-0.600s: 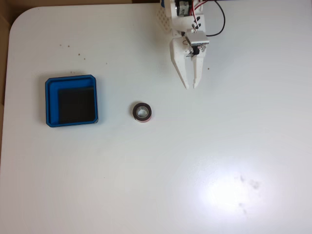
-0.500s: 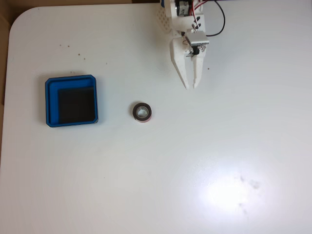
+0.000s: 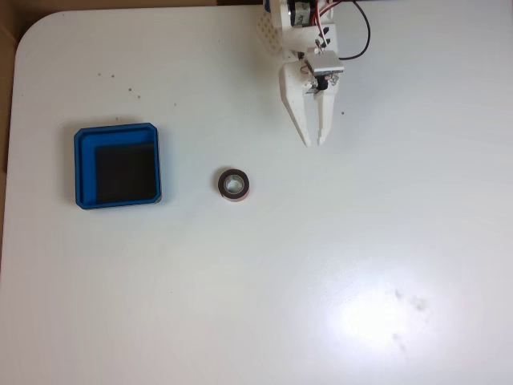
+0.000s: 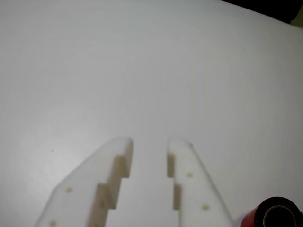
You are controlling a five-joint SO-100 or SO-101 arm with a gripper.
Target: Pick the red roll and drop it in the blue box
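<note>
bright, even | glare on table (image 3: 373, 317) | wrist view soft

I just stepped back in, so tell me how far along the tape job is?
Nothing looks done yet. The red roll lies on the table, apart from the blue box, whose floor is bare. The gripper holds nothing, its jaws slightly apart. Left: reach, grasp, carry, drop.

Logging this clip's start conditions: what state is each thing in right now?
roll: lying flat on the table, hollow core up, untouched, apart from the box.
box: upright on the table, nothing inside, black floor bare.
tool: holding nothing, tips apart with a narrow gap in the wrist view, off to the upper right of the roll in the fixed view.
</note>
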